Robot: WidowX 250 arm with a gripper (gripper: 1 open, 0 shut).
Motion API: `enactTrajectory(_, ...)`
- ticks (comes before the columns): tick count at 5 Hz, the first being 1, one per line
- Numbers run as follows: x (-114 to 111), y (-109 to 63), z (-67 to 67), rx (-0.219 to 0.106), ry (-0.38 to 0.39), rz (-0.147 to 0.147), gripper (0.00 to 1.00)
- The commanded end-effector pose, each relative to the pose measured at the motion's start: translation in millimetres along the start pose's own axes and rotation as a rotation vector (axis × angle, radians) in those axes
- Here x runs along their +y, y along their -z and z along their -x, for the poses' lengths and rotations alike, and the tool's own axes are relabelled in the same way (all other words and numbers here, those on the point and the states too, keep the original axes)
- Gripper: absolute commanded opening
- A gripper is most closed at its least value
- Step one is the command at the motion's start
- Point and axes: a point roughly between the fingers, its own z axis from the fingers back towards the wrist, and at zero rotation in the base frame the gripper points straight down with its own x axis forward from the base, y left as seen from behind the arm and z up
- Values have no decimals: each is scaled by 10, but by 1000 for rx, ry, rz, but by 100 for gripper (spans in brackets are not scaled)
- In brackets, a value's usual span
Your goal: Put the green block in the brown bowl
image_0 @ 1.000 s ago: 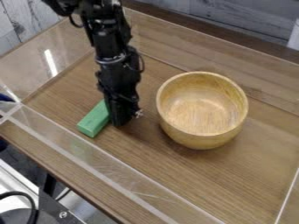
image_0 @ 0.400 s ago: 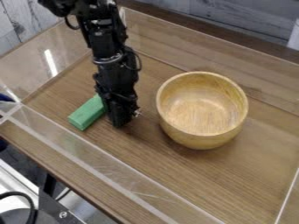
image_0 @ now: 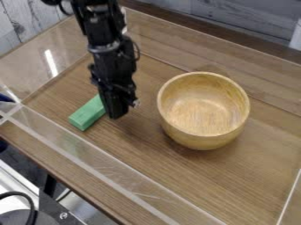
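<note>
The green block (image_0: 84, 113) lies flat on the wooden table, left of centre. My gripper (image_0: 118, 112) points straight down just to the right of the block, with its fingers together and nothing between them. Its tips hang a little above the tabletop, beside the block's right edge. The brown bowl (image_0: 202, 136) stands upright and empty to the right of the gripper, a short gap away.
A clear plastic wall (image_0: 83, 156) runs along the front of the table (image_0: 177, 171) and round its sides. The black arm (image_0: 104, 35) rises from the gripper toward the upper left. A grey plank wall lies at the back.
The block has slid a little to the upper left and stayed on the table. The gripper has risen and shifted slightly left, shut on nothing.
</note>
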Motion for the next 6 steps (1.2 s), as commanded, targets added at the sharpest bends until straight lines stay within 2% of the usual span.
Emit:
enactTrajectory(1, -56, -422, -212, -120, -6, -43, 0)
enactTrajectory(2, -161, -672, -373, -184, -16, -43, 0)
enactTrajectory(3, -75, -550, -332, -167, 24, -36, 0)
enactTrajectory(4, 40, -485, -303, -136, 59, -31, 100)
enactTrajectory(5, 118, -415, -359, -97, 9, -36, 0)
enactTrajectory(6, 180, -357, -407, -61, -38, -42, 0)
